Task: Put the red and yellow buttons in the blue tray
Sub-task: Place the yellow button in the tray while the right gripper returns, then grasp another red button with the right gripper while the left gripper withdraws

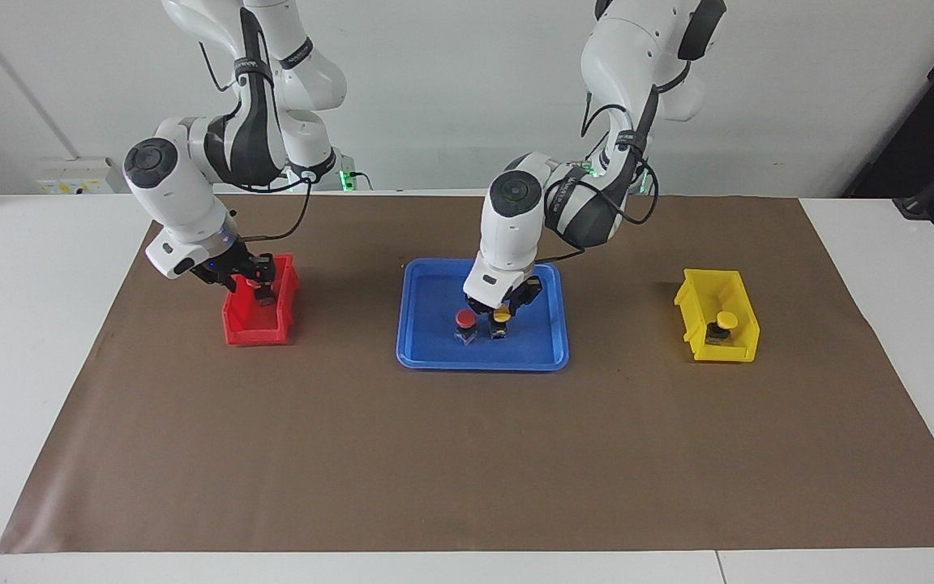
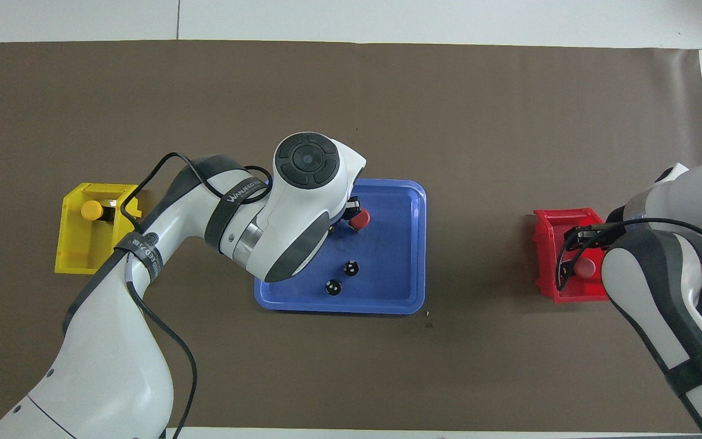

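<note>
The blue tray (image 1: 426, 349) lies mid-table, also in the overhead view (image 2: 409, 244). In it stand a red button (image 1: 465, 319) (image 2: 359, 218) and a yellow button (image 1: 502, 313). My left gripper (image 1: 503, 307) is low in the tray, right at the yellow button, which my arm hides from overhead. My right gripper (image 1: 252, 285) is above the red bin (image 1: 260, 332), which holds a red button (image 2: 585, 266). The second yellow button (image 1: 726, 319) (image 2: 91, 210) sits in the yellow bin (image 1: 730, 350).
Two dark capless cylinders (image 2: 351, 267) (image 2: 333, 287) stand in the tray, nearer to the robots than the buttons. The red bin (image 2: 561, 294) is toward the right arm's end, the yellow bin (image 2: 77, 259) toward the left arm's. A brown mat (image 1: 467, 454) covers the table.
</note>
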### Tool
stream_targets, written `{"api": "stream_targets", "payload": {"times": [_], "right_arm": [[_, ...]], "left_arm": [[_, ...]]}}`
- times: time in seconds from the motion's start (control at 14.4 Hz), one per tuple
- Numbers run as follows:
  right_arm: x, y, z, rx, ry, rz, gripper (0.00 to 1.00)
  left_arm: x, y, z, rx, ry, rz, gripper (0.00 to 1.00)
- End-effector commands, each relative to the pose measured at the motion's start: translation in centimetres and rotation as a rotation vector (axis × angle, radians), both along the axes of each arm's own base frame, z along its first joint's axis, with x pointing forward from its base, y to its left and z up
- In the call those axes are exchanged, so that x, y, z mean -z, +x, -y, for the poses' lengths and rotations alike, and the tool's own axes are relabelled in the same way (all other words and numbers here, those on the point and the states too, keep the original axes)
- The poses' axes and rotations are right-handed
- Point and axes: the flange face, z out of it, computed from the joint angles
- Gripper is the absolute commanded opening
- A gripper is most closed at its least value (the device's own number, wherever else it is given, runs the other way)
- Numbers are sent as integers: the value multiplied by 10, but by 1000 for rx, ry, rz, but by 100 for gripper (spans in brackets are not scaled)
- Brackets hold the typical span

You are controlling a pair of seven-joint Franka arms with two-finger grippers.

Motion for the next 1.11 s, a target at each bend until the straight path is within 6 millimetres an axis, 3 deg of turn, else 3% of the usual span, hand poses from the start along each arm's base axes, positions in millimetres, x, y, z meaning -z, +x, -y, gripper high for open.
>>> {"api": "stream_targets", "payload": {"times": [0.0, 0.14, 0.21, 0.28, 0.35, 0.56, 0.7, 0.84, 0.91, 1.05], "right_arm": [[6, -18, 11, -18, 14, 9, 66], [13, -24, 11, -41, 15, 25, 65], [16, -27, 11, -55, 16, 28, 65], [18, -29, 12, -68, 18, 27, 65], [18, -30, 12, -73, 19, 26, 65], [20, -33, 11, -76, 19, 24, 64], [23, -35, 11, -82, 18, 33, 61], [26, -39, 12, -98, 20, 37, 58], [27, -42, 15, -97, 20, 36, 58], [28, -43, 16, -109, 22, 34, 56]], "left_arm": [[-1, 5, -5, -3, 33, 10, 2], [0, 5, -5, -3, 30, 13, 6], [0, 5, -4, -1, 29, 14, 23], [-1, 5, -4, -4, 27, 14, 46], [0, 4, -3, -4, 28, 13, 58], [-4, 0, -1, 2, 50, -4, 85], [-24, 0, -3, 5, 55, 14, 100], [-77, 0, -27, -20, 39, 50, 100], [-102, 12, -59, -60, 39, 60, 100], [-130, 16, -108, -17, 60, 36, 100]]}}
